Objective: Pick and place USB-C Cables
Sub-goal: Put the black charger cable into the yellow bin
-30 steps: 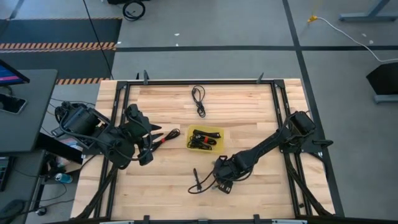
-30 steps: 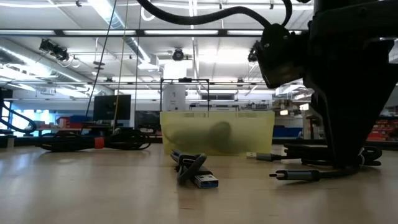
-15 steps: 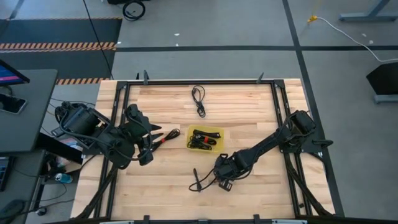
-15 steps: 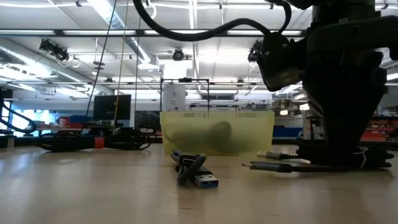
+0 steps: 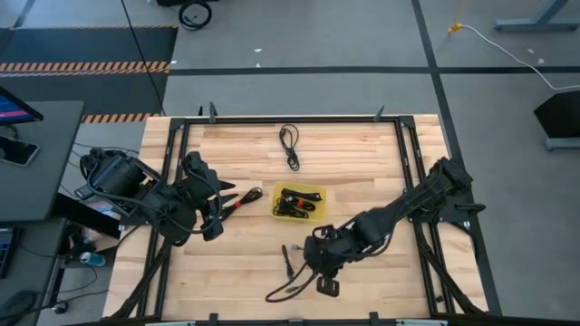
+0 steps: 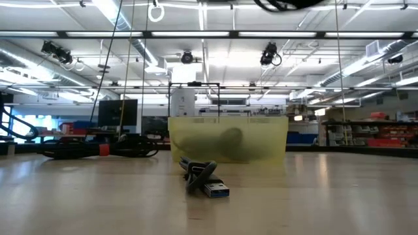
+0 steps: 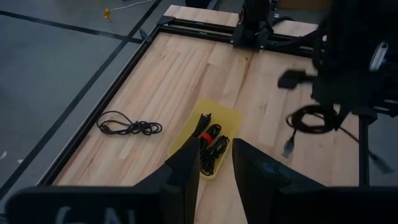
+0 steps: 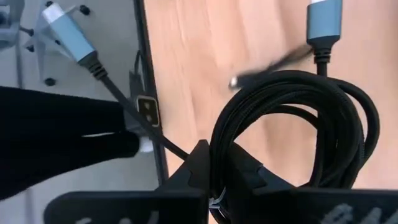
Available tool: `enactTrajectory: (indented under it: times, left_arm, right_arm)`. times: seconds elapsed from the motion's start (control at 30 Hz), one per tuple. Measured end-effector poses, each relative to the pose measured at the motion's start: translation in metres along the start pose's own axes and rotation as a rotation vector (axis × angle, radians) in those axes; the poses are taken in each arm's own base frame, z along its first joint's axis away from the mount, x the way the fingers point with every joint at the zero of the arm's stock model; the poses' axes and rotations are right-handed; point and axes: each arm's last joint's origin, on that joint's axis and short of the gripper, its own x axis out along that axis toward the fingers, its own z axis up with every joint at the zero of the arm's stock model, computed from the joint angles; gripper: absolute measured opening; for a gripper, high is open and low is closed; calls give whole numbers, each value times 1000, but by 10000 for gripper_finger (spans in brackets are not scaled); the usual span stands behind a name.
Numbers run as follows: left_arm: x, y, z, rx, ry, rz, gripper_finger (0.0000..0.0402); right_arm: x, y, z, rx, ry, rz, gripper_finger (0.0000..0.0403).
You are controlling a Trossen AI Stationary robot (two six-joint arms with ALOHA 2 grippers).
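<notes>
My right gripper (image 5: 317, 270) hangs above the table's near middle, shut on a coiled black USB-C cable (image 8: 283, 84). The cable's silver plugs (image 8: 323, 18) and one tail (image 5: 279, 292) dangle. A yellow tray (image 5: 319, 190) at mid-table holds several coiled cables, one with a red tie. Another cable (image 6: 202, 179) lies on the table in front of the tray, and one (image 5: 290, 145) lies at the far side. A cable with a red part (image 5: 240, 199) rests left of the tray, by my left gripper (image 7: 214, 165), which is open with nothing seen between its fingers. My right gripper pinches several strands of the coil's loop (image 8: 217, 146) between its two fingers, coming from above and pointing down. The coil hangs below the fingers, lifted clear of the table, with both plug ends loose and slack.
A black metal frame (image 5: 181, 154) runs round the wooden table top. Bare wood lies to the right of the tray and along the near edge. The left arm's body stands at the table's left edge.
My right gripper has risen from the table with the coiled cable and left the low view. The cable, which lay on the wood beside the gripper, now hangs clear with its tail trailing toward the near edge.
</notes>
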Motion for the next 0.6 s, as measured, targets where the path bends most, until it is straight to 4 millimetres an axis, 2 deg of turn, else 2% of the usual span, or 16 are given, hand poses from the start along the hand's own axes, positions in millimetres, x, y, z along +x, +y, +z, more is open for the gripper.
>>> enactTrajectory:
  times: [0.13,0.23,0.43,0.6]
  left_arm:
    - [0,0,0,10,0,0,102]
    - [0,0,0,11,0,0,102]
    - [0,0,0,11,1,1,102]
    - [0,0,0,11,1,1,102]
  right_arm:
    - [-33,-12,28,-95,-66,-67,24]
    - [-43,-30,46,-167,-79,-84,24]
    - [-37,-88,70,-211,-12,-110,24]
    - [-21,-131,70,-196,68,-171,24]
